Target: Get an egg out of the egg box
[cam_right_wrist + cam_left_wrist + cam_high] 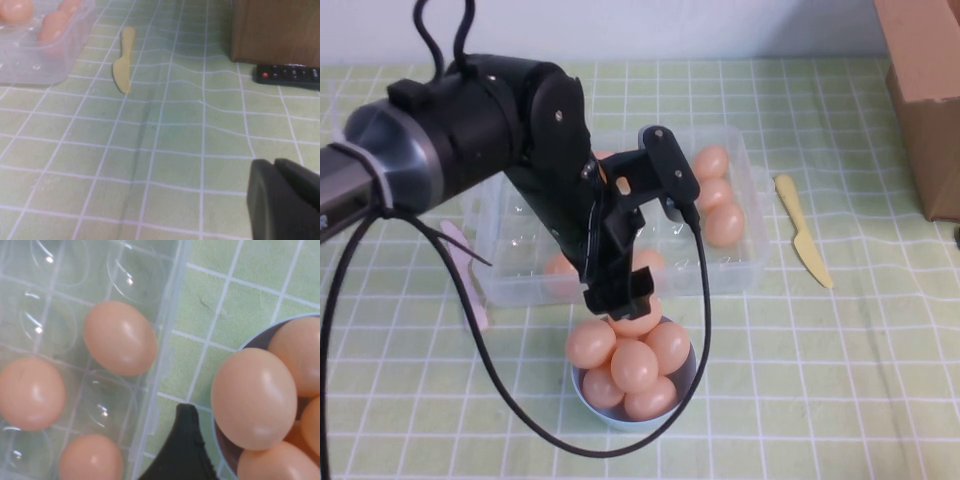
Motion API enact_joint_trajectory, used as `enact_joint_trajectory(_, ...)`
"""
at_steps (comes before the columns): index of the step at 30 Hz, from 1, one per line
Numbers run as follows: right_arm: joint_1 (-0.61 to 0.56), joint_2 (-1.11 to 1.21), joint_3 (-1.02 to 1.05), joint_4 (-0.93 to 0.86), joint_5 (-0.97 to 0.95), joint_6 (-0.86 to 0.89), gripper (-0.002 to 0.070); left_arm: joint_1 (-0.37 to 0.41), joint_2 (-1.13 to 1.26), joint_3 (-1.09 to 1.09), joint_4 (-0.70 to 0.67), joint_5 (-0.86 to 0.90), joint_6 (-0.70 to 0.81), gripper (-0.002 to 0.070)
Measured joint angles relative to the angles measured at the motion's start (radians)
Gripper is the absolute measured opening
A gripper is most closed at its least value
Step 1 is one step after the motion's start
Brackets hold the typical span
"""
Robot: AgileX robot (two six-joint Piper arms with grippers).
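The clear egg box (752,205) stands mid-table with three eggs at its right end (717,193) and others near its front wall. My left gripper (625,298) hangs open just above a light-blue bowl (620,417) heaped with eggs. The top egg (638,320) lies on the pile under the jaws. In the left wrist view that egg (254,397) sits apart from the one black finger (181,447) that shows, beside the box rim (165,340). My right gripper (280,167) is shut, low over bare cloth, and out of the high view.
A yellow plastic knife (803,232) lies right of the egg box. A cardboard box (930,90) stands at the far right, with a black remote (287,75) beside it. A pale utensil (470,280) lies left of the egg box. The arm's cable (520,400) loops over the front cloth.
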Motion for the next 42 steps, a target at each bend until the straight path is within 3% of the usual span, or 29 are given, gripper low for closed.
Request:
enact_joint_trajectory(3,0.000,0.000,0.000,0.000,0.000,0.000,-0.0017,0.000,-0.036,0.000,0.000,0.000,0.000,0.0531)
enact_joint_trajectory(6,0.000,0.000,0.000,0.000,0.000,0.000,-0.0017,0.000,-0.103,0.000,0.000,0.000,-0.038,0.0477)
enact_joint_trajectory(9,0.000,0.000,0.000,0.000,0.000,0.000,-0.0017,0.000,-0.198,0.041,-0.004,-0.030,-0.115,0.0347)
enact_joint_trajectory(13,0.000,0.000,0.000,0.000,0.000,0.000,-0.0017,0.000,-0.363,0.174,-0.010,-0.125,-0.137,0.0101)
enact_joint_trajectory(16,0.000,0.000,0.000,0.000,0.000,0.000,-0.0017,0.000,-0.483,0.288,-0.016,-0.198,-0.139,0.0027)
enact_joint_trajectory(31,0.000,0.000,0.000,0.000,0.000,0.000,-0.0017,0.000,-1.012,0.751,-0.225,-0.579,-0.203,-0.0001)
enact_joint_trajectory(42,0.000,0.000,0.000,0.000,0.000,0.000,-0.0017,0.000,-1.052,0.797,-0.265,-0.579,-0.230,-0.0002)
